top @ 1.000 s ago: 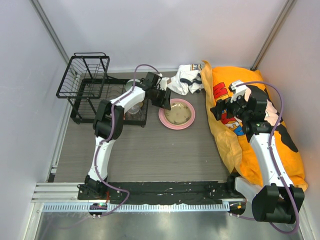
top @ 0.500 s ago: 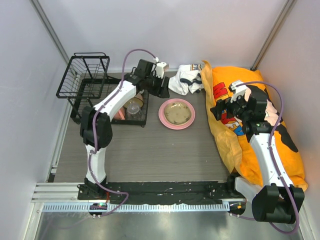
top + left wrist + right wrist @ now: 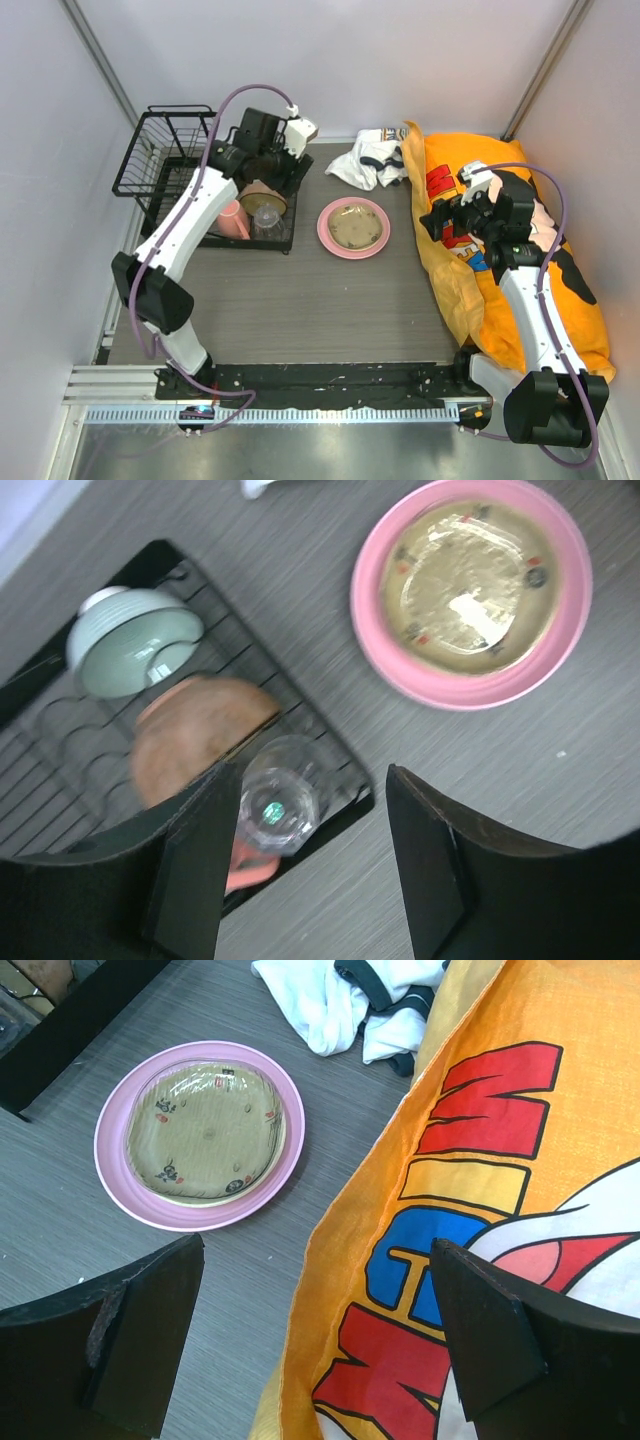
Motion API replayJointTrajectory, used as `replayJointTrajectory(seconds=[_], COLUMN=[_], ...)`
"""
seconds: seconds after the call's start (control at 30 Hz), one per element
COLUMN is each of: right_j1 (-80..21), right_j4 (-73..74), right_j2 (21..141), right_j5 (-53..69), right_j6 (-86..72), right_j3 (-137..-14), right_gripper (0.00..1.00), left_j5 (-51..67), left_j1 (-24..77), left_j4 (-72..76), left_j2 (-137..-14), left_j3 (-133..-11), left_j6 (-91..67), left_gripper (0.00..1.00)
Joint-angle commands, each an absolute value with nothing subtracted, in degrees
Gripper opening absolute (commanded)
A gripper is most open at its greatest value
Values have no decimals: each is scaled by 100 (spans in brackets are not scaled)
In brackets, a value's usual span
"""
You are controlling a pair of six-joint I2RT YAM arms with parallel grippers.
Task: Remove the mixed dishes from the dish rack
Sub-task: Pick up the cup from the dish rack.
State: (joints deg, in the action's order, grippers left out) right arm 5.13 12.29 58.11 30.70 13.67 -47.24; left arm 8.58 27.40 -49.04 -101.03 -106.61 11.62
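Hovering open, the left hand frames the clear glass cup below

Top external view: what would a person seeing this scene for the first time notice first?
The large orange printed cloth along the right side catches the eye first. Next is the pink plate in the middle of the table, with a tan dish nested in it. At the far left, the black dish rack holds a mint-green bowl and a clear glass cup.
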Motion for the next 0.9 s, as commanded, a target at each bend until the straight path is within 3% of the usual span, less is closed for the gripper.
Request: replayJointTrajectory(seconds=[0.0, 0.33, 0.77, 0.87], right_j1=[545, 536, 536, 536], right_j4=[1134, 1125, 1134, 1134], right_j2=[5660, 5678, 5722, 5739], right_j5=[3199, 3278, 3217, 3199], right_j6=[1389, 1362, 1389, 1397], right_j3=[-4913, -4913, -4913, -4904], right_gripper=[100, 99, 100, 100], left_j5=[-139, -228, -62, 130], left_j1=[2707, 2224, 2215, 2224], left_j4=[-5475, -5397, -4500, -4395], left_j2=[-9502, -8939, -9281, -9360], left_j3=[-10328, -9387, -8517, -8552], left_j6=[1723, 1776, 1301, 1388], left_gripper=[65, 71, 75, 84])
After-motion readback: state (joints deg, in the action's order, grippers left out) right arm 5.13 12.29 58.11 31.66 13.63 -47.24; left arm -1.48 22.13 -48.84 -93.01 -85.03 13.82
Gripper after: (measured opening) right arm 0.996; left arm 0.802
